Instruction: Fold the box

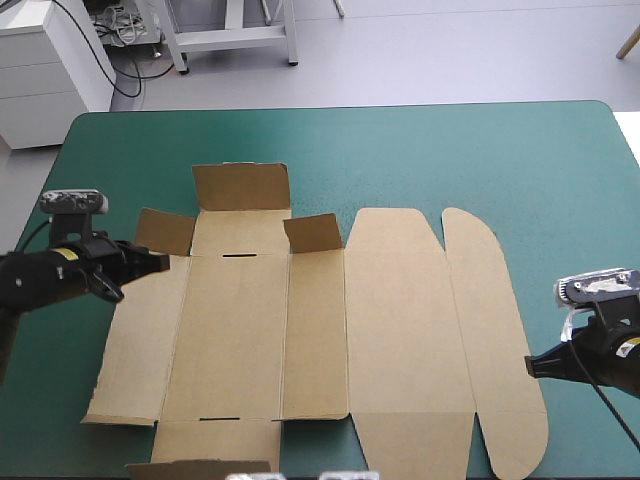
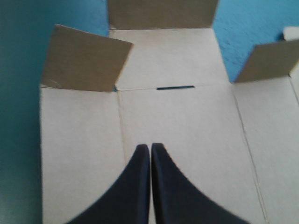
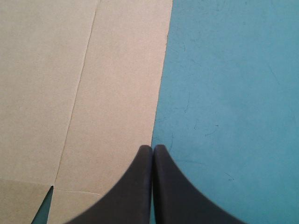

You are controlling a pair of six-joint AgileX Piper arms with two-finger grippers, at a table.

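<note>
The brown box [image 1: 300,330] lies as a cut sheet spread across the middle of the table. Three flaps stand raised at its far left part: a wide far flap [image 1: 241,187] and two small ones [image 1: 165,232] [image 1: 314,234]. My left gripper [image 1: 163,262] is shut, high above the sheet's left panel. In the left wrist view its fingertips [image 2: 150,147] meet over the board, pointing toward a slot [image 2: 175,87] and the raised flaps [image 2: 84,63]. My right gripper [image 1: 531,367] is shut at the rounded right flap's edge. Its tips [image 3: 153,148] are well above the board's border [image 3: 161,93].
Teal-green cover [image 1: 560,190] surrounds the sheet on the right and far sides. The box's near flaps [image 1: 215,445] reach the table's front edge. A white cabinet [image 1: 45,70] stands beyond the far left corner.
</note>
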